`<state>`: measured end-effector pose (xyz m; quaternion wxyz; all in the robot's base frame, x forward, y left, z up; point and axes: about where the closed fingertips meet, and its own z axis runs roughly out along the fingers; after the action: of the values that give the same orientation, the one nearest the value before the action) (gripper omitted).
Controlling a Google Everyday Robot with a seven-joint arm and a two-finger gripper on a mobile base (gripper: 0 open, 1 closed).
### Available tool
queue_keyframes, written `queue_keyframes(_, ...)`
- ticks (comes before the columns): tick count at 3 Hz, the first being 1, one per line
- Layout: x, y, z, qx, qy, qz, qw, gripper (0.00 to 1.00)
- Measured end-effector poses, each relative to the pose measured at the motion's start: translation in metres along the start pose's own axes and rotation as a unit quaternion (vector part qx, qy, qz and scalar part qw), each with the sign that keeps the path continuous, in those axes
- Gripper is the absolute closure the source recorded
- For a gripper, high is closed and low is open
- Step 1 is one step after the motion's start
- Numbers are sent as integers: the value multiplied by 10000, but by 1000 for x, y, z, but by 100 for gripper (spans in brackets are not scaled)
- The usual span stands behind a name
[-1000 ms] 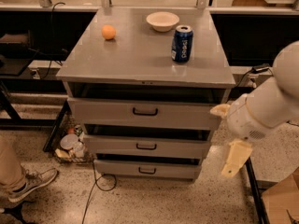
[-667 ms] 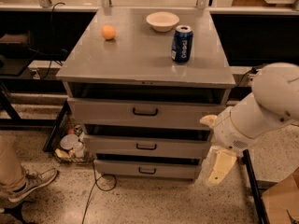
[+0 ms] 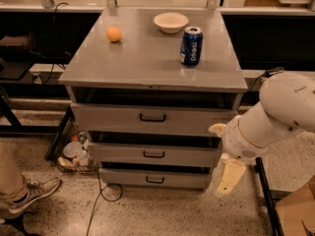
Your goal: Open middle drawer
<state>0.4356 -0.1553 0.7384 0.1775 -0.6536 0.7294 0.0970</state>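
The gripper (image 3: pixel 216 161) hangs off the cabinet's (image 3: pixel 147 63) right front corner, beside the right ends of the lower drawers and touching nothing. Its two cream fingers (image 3: pixel 229 175) stand apart with nothing between them, one pointing down towards the floor. The middle drawer (image 3: pixel 192 157), second of three, sits between the top drawer (image 3: pixel 108 117) and the lowest drawer (image 3: pixel 187 179), its black handle (image 3: pixel 153 154) untouched. An orange (image 3: pixel 113 34), a bowl (image 3: pixel 171 22) and a blue can (image 3: pixel 191 45) stand on the cabinet.
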Motion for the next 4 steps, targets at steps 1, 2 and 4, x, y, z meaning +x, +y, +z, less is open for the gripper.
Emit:
queue_keyframes(1,16,-4,47,-88,159,-9,9998,0)
queue_keyframes(2,46,-16,105,-12,255,67,9997,0)
queue_keyframes(4,92,-46,212,396,125,536,9977,0)
